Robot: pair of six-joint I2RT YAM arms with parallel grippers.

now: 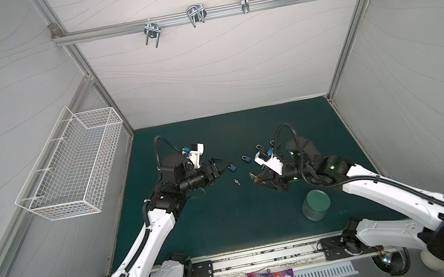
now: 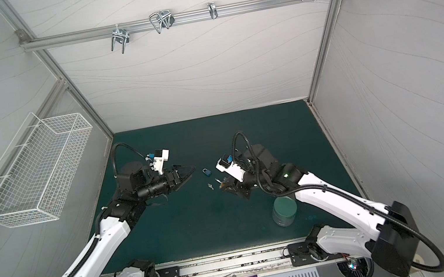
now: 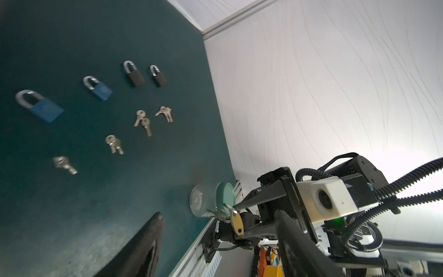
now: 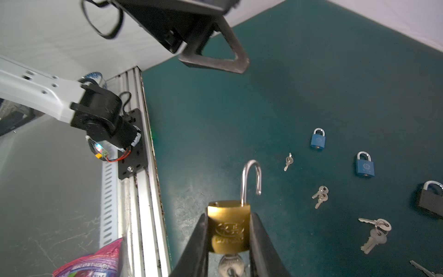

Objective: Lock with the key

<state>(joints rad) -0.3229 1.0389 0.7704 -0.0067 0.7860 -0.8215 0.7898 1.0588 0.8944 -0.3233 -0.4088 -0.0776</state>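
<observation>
right claw (image 4: 229, 213) of mine clamps the brass padlock (image 4: 229, 227) by its sides above the green mat (image 4: 311, 84), shackle (image 4: 250, 177) swung open, key (image 4: 231, 263) in its base; my left claw (image 1: 225, 169) hovers nearby, fingers apart.

The gold padlock (image 4: 229, 225) has a silver shackle (image 4: 243, 187). The blue padlocks (image 4: 318, 140), black padlock (image 4: 430, 200) and silver keys (image 4: 320, 196) contrast with the dark teal table (image 4: 311, 84). The walls (image 1: 217, 69) are pale grey with thin wavy lines.
</observation>
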